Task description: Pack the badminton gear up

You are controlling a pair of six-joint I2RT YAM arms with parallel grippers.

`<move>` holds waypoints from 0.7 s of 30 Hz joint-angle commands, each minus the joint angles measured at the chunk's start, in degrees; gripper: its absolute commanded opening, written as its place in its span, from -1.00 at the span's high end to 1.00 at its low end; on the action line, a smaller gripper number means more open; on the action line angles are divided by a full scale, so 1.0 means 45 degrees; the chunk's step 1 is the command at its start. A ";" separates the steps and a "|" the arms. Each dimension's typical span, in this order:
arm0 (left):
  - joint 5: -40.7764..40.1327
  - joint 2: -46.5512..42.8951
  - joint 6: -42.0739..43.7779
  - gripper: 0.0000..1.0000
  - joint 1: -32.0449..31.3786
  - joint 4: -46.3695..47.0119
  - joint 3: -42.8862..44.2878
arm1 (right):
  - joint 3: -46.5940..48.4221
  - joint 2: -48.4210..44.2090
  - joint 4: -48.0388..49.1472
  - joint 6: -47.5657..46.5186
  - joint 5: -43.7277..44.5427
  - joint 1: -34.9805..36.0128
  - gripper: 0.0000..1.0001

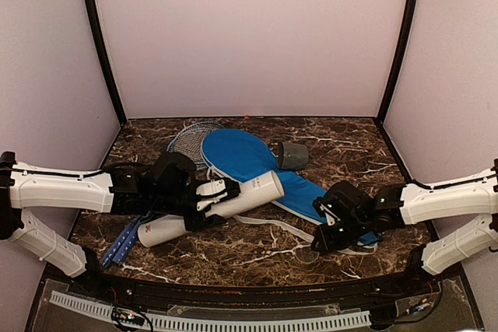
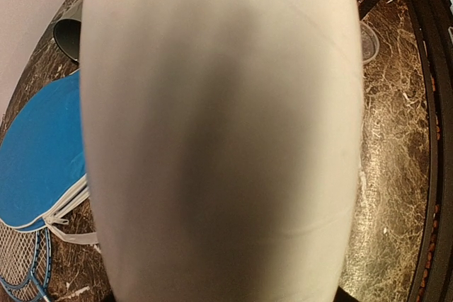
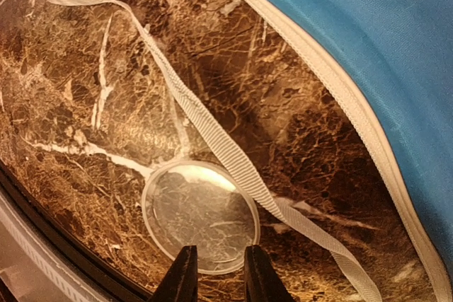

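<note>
Left fingers gripping one tube

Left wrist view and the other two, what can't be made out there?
Left wrist view: left claw fingers hidden behind the blurred white tube filling the frame.
Top view: rackets have their shafts covered by the blue bag and the left arm.
Top view: right claw tips hidden under its own body.
Every view: no shuttlecocks show; the tube's inside cannot be seen.
</note>
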 commanded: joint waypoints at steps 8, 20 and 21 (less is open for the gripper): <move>-0.0109 -0.0255 0.0016 -0.16 -0.0108 0.0213 -0.0012 | 0.0748 0.0908 -0.0717 0.0031 0.1516 0.0437 0.57; -0.0147 -0.0234 0.0036 -0.16 -0.0128 0.0196 -0.0002 | 0.0940 0.1643 -0.0416 -0.0018 0.1713 0.0629 0.69; -0.0145 -0.0234 0.0036 -0.16 -0.0138 0.0198 -0.0002 | 0.0954 0.1712 -0.0396 -0.0027 0.1732 0.0646 0.71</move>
